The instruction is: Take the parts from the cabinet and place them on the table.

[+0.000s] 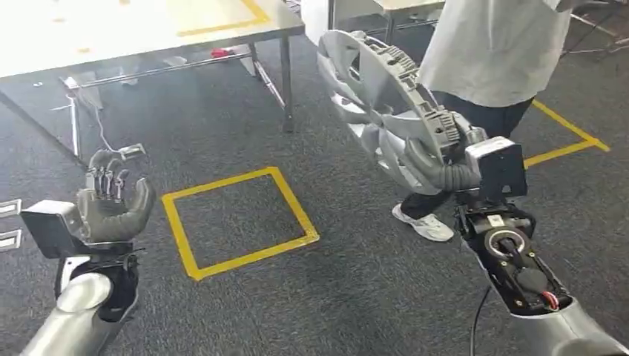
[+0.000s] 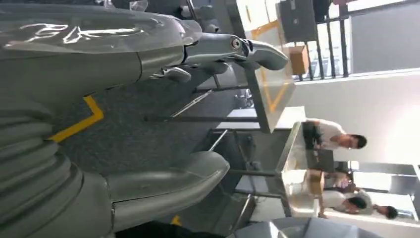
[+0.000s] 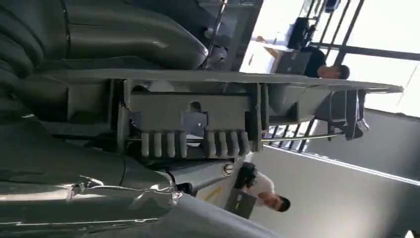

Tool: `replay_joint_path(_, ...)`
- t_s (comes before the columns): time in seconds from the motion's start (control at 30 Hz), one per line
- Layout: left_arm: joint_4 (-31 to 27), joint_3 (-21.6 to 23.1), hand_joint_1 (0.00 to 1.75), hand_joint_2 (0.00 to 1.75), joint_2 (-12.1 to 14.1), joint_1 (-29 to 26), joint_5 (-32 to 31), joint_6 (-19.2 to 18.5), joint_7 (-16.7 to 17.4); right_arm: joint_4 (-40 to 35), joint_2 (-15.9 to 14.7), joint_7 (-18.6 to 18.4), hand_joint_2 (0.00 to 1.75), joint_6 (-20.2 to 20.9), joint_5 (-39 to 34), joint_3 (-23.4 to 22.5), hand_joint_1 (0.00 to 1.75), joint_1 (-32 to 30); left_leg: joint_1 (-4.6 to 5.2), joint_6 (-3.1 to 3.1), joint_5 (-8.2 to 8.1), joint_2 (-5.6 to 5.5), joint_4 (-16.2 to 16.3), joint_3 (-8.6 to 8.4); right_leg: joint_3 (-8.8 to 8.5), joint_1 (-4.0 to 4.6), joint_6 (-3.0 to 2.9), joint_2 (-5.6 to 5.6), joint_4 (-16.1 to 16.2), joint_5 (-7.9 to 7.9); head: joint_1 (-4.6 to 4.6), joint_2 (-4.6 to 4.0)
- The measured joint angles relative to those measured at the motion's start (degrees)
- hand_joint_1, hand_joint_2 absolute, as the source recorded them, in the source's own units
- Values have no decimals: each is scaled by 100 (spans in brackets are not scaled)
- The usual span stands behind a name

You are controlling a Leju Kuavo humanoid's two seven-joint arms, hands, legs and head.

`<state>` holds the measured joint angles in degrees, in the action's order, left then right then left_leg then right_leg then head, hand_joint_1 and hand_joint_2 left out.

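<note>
- Right hand (image 1: 438, 165) grips a large grey wheel cover (image 1: 386, 104), a round plastic part with spokes and a ribbed rim, held up on edge above the carpet, tilted.
- Right wrist view: the cover's rim (image 3: 198, 124) lies clamped between thumb and fingers, clip tabs facing the camera.
- Left hand (image 1: 111, 200) holds nothing; palm up, fingers apart and loosely curved, over the dark carpet (image 1: 348, 297).
- A yellow tape square (image 1: 237, 220) lies on the carpet between the two arms.
- A metal-legged table (image 1: 148, 30) stands ahead on the left, well apart from the cover.
- A person in a light shirt (image 1: 489, 44) stands just behind the cover; touching or not, hard to tell.
</note>
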<state>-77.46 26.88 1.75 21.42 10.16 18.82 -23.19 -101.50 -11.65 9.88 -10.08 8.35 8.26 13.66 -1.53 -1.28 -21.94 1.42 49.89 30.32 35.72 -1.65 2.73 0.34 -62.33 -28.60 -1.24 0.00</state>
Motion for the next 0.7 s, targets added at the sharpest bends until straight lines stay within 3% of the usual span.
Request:
replay_joint_path(0.07,0,0,0,175,-7,-43,2,0,0,-15,0,2,175,0,0,0,175,-15,-10,26,-33,4,6,-29,464,-29,74,-5,-898,-299,-73,0)
replay_joint_path(0.1,0,2,0,175,-7,-60,2,0,0,-15,0,-4,175,0,0,0,175,-32,-23,49,-53,2,15,-46,555,-51,109,-6,-1002,-244,-97,0)
replay_joint_path(0.13,0,0,0,175,-7,-74,2,0,0,-15,0,-13,175,0,0,0,175,-45,-46,84,-82,-3,33,-67,509,-79,146,-15,-826,-55,-125,0)
replay_joint_path(0.2,-2,0,0,175,-9,-76,2,0,0,-20,0,-11,175,0,0,0,175,-45,-120,184,-204,-12,157,-103,83,-156,249,-59,171,579,-182,0)
replay_joint_path(0.23,-4,0,0,175,-11,-75,2,4,0,-22,0,-9,175,-2,0,0,175,-40,-153,254,-296,-6,264,-104,-89,-186,333,-95,568,665,-221,0)
replay_joint_path(0.27,-15,0,0,175,-4,-73,2,13,-7,-13,4,-9,175,-7,-4,15,175,-39,-65,317,-340,-25,354,-33,-217,-115,328,-79,582,534,-296,-2)
replay_joint_path(0.3,-28,0,0,175,-7,-94,2,26,-4,-50,4,-9,175,-18,-4,11,175,-34,-73,335,-335,-32,465,37,-174,-141,153,-56,588,477,-284,0)
replay_joint_path(0.33,-48,4,0,175,-4,-97,-2,24,-7,-48,4,-13,175,-24,-4,13,175,-63,-65,363,-323,-27,436,53,-111,-127,102,-46,553,474,-197,0)
replay_joint_path(0.43,-74,4,0,175,-4,-112,-7,24,0,-55,4,-37,175,-57,2,15,175,-96,-107,422,-427,-25,513,68,-130,-113,-55,3,530,420,-145,0)
replay_joint_path(0.47,-96,4,0,175,-4,-98,-15,24,-2,-77,4,-35,175,-77,2,15,175,-89,-106,397,-563,-37,848,243,-143,-106,-86,7,530,402,-77,0)
replay_joint_path(0.57,-96,4,0,175,-2,-129,-20,24,0,-81,4,-22,175,-79,4,15,175,-88,-44,369,-1011,-50,2253,1093,-180,-52,-165,24,531,349,15,0)
replay_joint_path(0.6,-96,4,0,175,-2,-149,-20,24,0,-79,4,-22,175,-79,9,15,175,-99,-27,335,-991,-56,2485,1299,-205,-19,-189,42,531,331,35,0)
replay_joint_path(0.63,-96,4,0,175,6,-158,-20,24,0,-76,7,-24,175,-77,13,20,175,-109,15,261,-798,-67,2397,1349,-239,14,-214,60,534,307,50,0)
replay_joint_path(0.7,-96,4,0,175,9,-145,-24,24,0,-77,9,-11,175,-74,20,22,175,-101,125,53,-165,-102,1518,1083,-312,72,-233,97,543,262,96,0)
